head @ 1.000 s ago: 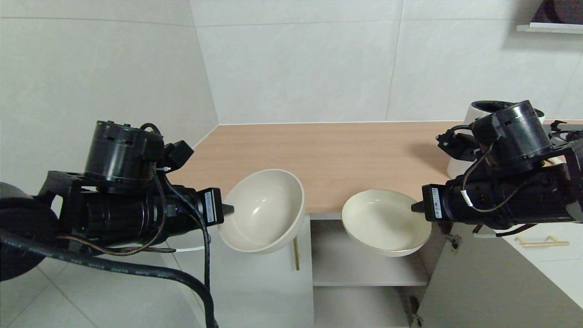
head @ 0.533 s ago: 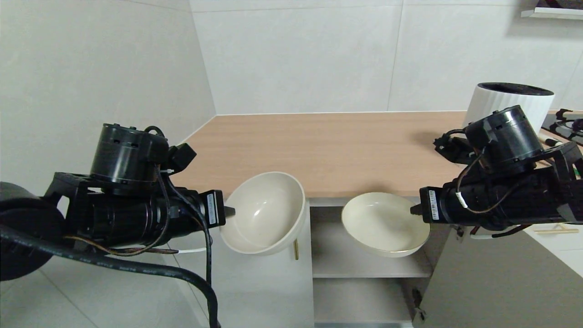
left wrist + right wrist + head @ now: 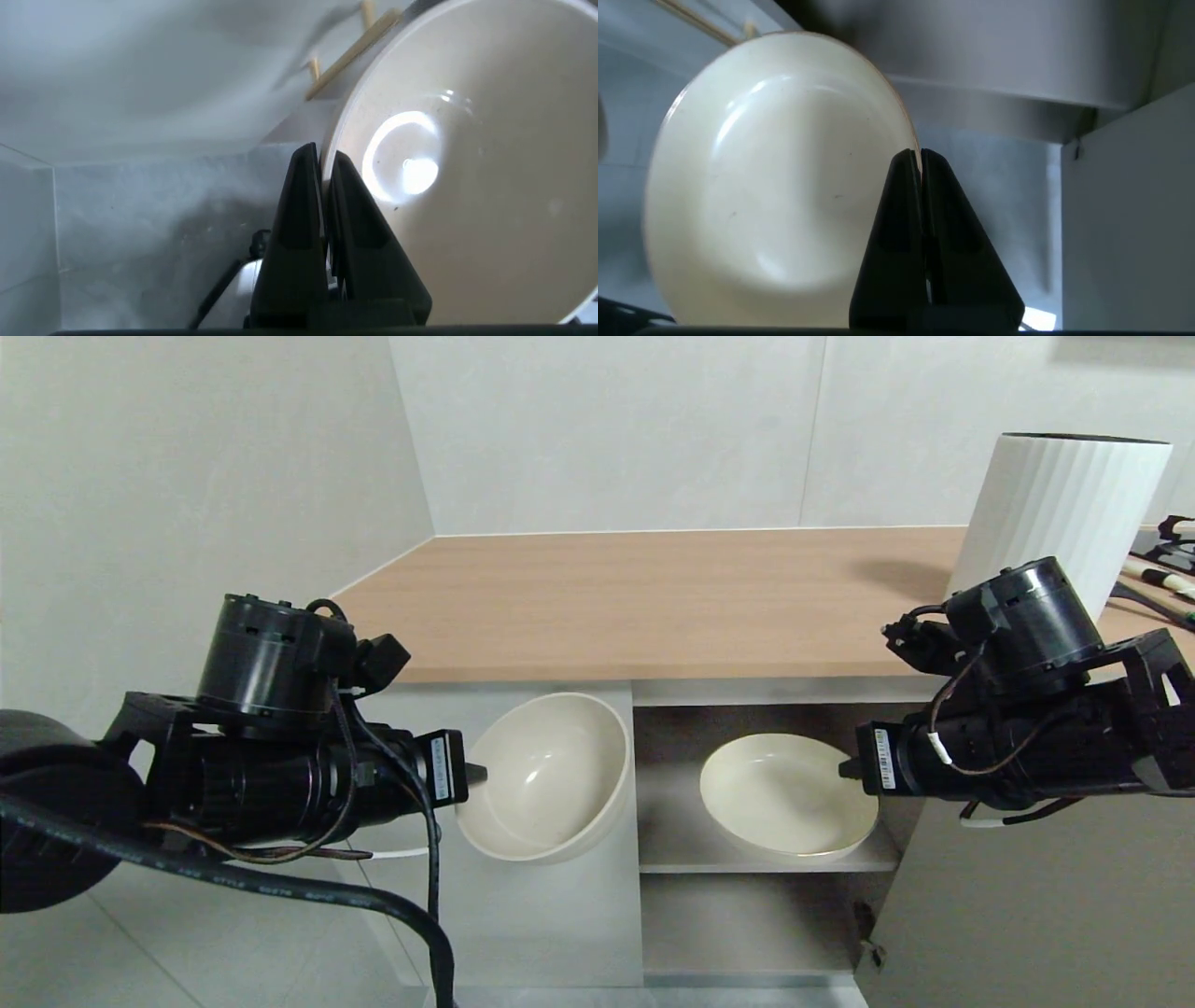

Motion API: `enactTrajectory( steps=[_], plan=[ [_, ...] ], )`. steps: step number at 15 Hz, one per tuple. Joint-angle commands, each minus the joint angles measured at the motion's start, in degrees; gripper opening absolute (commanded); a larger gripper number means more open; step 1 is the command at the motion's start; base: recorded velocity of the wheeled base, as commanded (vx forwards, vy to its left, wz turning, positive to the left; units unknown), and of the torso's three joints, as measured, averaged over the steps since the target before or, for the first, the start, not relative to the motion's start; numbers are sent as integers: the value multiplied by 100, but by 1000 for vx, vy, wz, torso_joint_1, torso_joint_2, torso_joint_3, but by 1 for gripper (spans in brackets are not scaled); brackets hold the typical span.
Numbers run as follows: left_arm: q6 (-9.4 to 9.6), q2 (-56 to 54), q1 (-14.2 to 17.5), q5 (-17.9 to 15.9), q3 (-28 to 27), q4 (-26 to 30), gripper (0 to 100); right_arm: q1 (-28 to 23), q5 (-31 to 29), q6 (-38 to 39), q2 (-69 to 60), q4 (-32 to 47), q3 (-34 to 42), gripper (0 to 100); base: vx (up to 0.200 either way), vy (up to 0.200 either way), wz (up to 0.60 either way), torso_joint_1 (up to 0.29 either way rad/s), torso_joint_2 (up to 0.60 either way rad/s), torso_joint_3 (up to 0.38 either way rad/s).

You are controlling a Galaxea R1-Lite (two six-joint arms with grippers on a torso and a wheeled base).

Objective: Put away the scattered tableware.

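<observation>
A deep white bowl [image 3: 546, 775] hangs tilted in front of the closed left cabinet door, with my left gripper [image 3: 473, 771] shut on its rim; the left wrist view has that bowl [image 3: 467, 177] clamped between the black fingers [image 3: 304, 219]. A shallower cream bowl [image 3: 789, 793] is held level in front of the open cabinet, just above its upper shelf [image 3: 672, 854]. My right gripper [image 3: 848, 767] is shut on its rim. The right wrist view has this bowl [image 3: 775, 196] pinched at its edge by the gripper [image 3: 920, 187].
The wooden countertop [image 3: 653, 602] runs above the cabinet. A tall white ribbed container [image 3: 1064, 513] stands at its right, with utensils [image 3: 1158, 574] beyond it. The cabinet's right door [image 3: 1027, 905] stands open. A lower shelf space [image 3: 738, 924] is below the upper one.
The head camera has dropped, so the counter sits higher in view and the cabinet interior shows more. Both bowls stay gripped and now sit at the level of the cabinet opening.
</observation>
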Motion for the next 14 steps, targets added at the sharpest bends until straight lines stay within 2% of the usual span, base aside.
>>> enactTrajectory(
  steps=[1,6,14],
  plan=[
    [-1,21,-1,1,10,-4,0,3,-2,1,21,-3,-1,0,0,0,0,-139,461,310],
    [34,38,-10,1,18,-4,0,3,-2,1,83,-3,-1,0,0,0,0,-99,365,262],
    [34,91,-80,-8,27,-4,0,11,-2,-7,636,-205,-10,0,0,0,0,-4,20,11]
  ],
)
